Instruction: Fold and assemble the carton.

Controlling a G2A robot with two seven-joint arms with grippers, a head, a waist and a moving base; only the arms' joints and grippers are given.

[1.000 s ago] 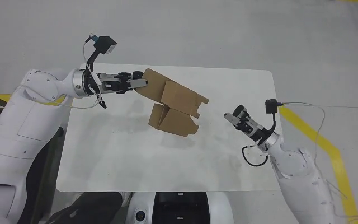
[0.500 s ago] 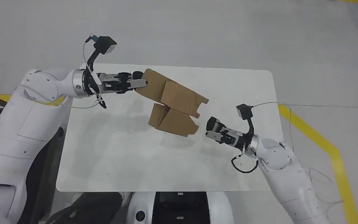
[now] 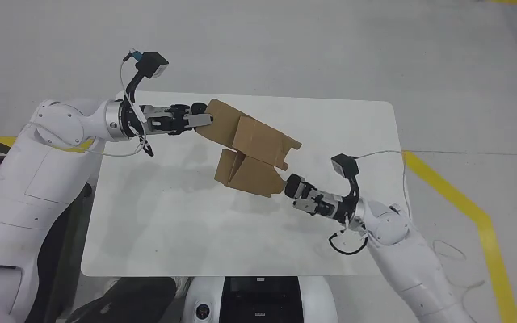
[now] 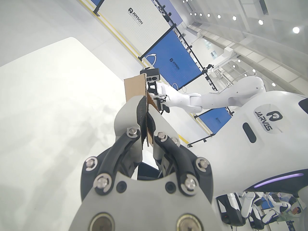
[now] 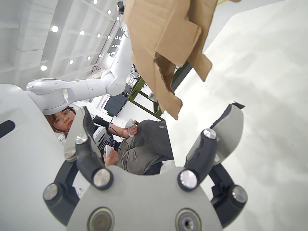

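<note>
A brown carton (image 3: 250, 153), partly unfolded with loose flaps, hangs tilted above the white table (image 3: 161, 234). My left gripper (image 3: 203, 119) is shut on the carton's far left edge; in the left wrist view its fingers (image 4: 144, 118) pinch the cardboard (image 4: 135, 88) between them. My right gripper (image 3: 292, 190) stands open just right of the carton's lower right corner, not touching it. In the right wrist view the carton (image 5: 168, 25) hangs close in front of the spread fingers (image 5: 229, 121).
The table's right half (image 3: 355, 129) and front (image 3: 210, 250) are bare white surface. A yellow floor line (image 3: 452, 194) runs beyond the table's right edge.
My right gripper has swung in from the table's right side toward the carton's lower right corner. The left arm and the carton have stayed still.
</note>
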